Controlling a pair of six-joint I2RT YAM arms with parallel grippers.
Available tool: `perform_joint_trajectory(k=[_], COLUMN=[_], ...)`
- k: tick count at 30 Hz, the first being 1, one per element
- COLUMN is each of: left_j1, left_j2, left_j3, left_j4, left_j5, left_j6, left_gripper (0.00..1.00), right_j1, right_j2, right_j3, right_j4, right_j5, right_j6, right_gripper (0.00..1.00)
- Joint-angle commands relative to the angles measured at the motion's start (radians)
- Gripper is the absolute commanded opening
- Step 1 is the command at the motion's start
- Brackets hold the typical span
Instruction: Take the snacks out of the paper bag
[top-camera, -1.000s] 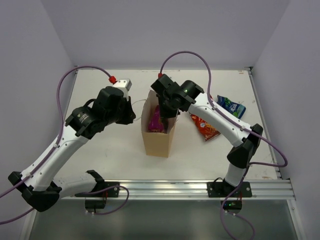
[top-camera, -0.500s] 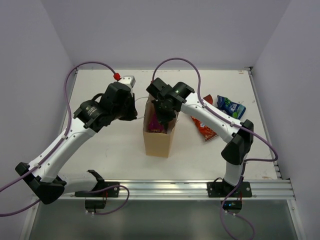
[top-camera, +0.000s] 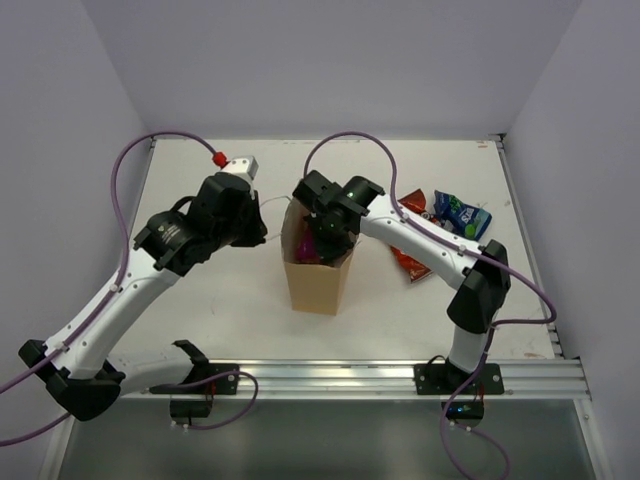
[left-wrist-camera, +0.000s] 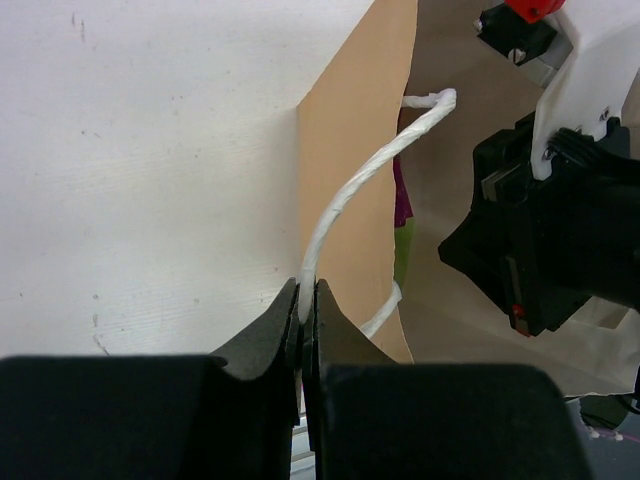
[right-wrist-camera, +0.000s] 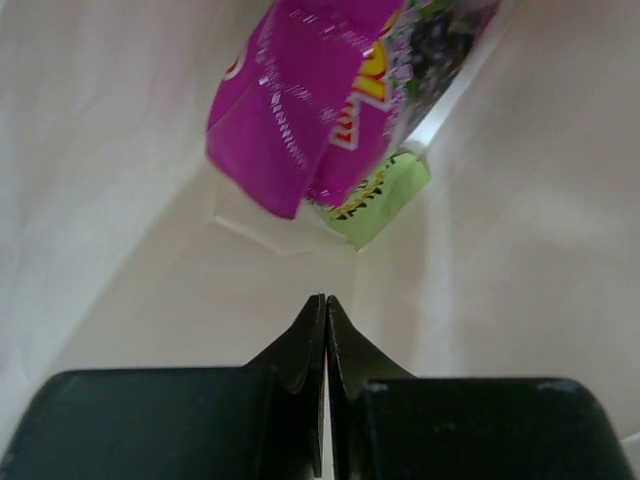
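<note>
The tan paper bag (top-camera: 318, 283) stands upright mid-table. My left gripper (top-camera: 260, 232) is at its left rim, shut on the bag's white cord handle (left-wrist-camera: 360, 180), which is pinched between the fingertips (left-wrist-camera: 306, 300). My right gripper (top-camera: 322, 240) reaches down inside the bag's mouth. In the right wrist view it is shut and empty (right-wrist-camera: 326, 300), just short of a purple packet (right-wrist-camera: 310, 100) that lies over a green packet (right-wrist-camera: 378, 195) at the bag's bottom. A blue packet (top-camera: 462, 212) and the red-orange Doritos bag (top-camera: 410, 258) lie on the table to the right.
The white table (top-camera: 220, 300) is walled by pale panels at the back and both sides. A metal rail (top-camera: 400, 375) runs along the near edge. Purple cables loop above both arms. The right arm's black wrist body (left-wrist-camera: 560, 230) fills the bag's opening.
My right gripper has moved down into the bag, covering the purple packet in the top view. My left arm rose slightly, then came back, still holding the handle.
</note>
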Motion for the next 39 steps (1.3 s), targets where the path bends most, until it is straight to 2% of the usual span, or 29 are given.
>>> perform_joint_trajectory(k=[1, 9, 18, 24, 27, 28, 34, 39], left_j1=[-0.002, -0.001, -0.002, -0.002, -0.002, -0.001, -0.001, -0.001], left_j2=[0.002, 0.022, 0.003, -0.017, -0.017, -0.015, -0.011, -0.008], left_j3=[0.002, 0.027, 0.031, 0.013, 0.013, 0.013, 0.024, 0.025], left_j4=[0.010, 0.012, 0.000, -0.011, -0.010, -0.008, -0.008, -0.005], left_j5=[0.010, 0.021, 0.019, 0.014, 0.019, 0.021, 0.031, 0.042], left_j6=[-0.011, 0.001, -0.001, -0.002, 0.001, 0.001, 0.012, 0.018], left_gripper=[0.00, 0.00, 0.00, 0.00, 0.00, 0.00, 0.00, 0.00], right_j1=[0.034, 0.067, 0.051, 0.017, 0.005, 0.003, 0.001, 0.001], right_j2=[-0.019, -0.038, -0.022, -0.029, -0.023, -0.019, 0.020, 0.029], right_j3=[0.032, 0.015, -0.049, -0.072, -0.070, -0.069, -0.067, -0.084], right_j4=[0.005, 0.009, 0.046, 0.077, 0.077, 0.077, 0.071, 0.091], right_j5=[0.000, -0.006, -0.017, -0.020, -0.026, -0.027, -0.001, 0.041], right_j6=[0.013, 0.039, 0.070, 0.088, 0.092, 0.088, 0.072, 0.052], right_gripper=[0.00, 0.00, 0.00, 0.07, 0.14, 0.21, 0.39, 0.44])
